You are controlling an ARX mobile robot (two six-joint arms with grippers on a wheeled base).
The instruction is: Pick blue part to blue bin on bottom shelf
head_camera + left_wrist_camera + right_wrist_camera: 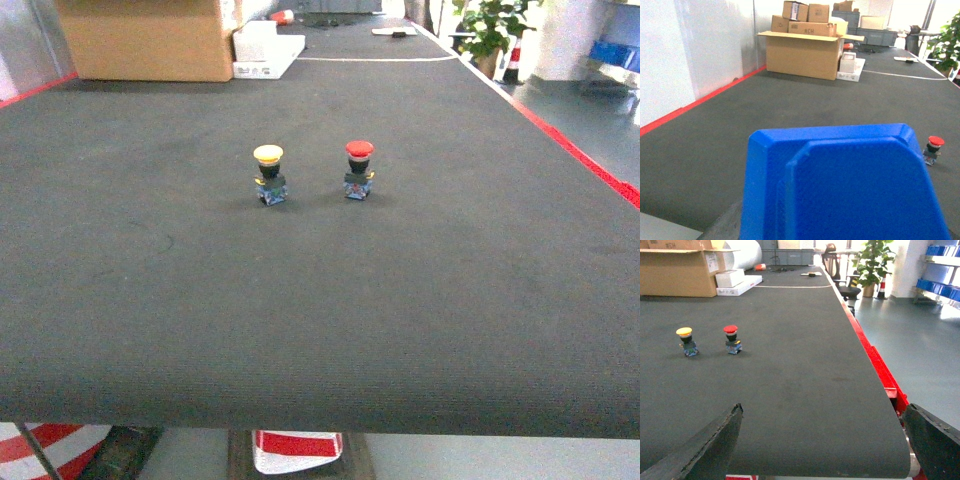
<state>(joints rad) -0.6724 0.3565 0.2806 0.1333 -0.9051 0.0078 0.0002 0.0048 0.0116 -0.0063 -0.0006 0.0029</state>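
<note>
Blue part (840,185), as we judged it, filled the near left wrist view; the left gripper held it. The right gripper (822,409) gaped wide, empty. With the shelf only partly in sight, we feared a blind drop.

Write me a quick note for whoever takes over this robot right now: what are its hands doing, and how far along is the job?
Right gripper: open, empty.
Left gripper: not visible. The blue part fills its wrist camera's foreground; it is held.
On the dark table mat: a yellow-capped push button and a red-capped push button, upright, side by side, apart.
Bottom shelf: partly in view.
Done: blue part picked. Left: placement.
</note>
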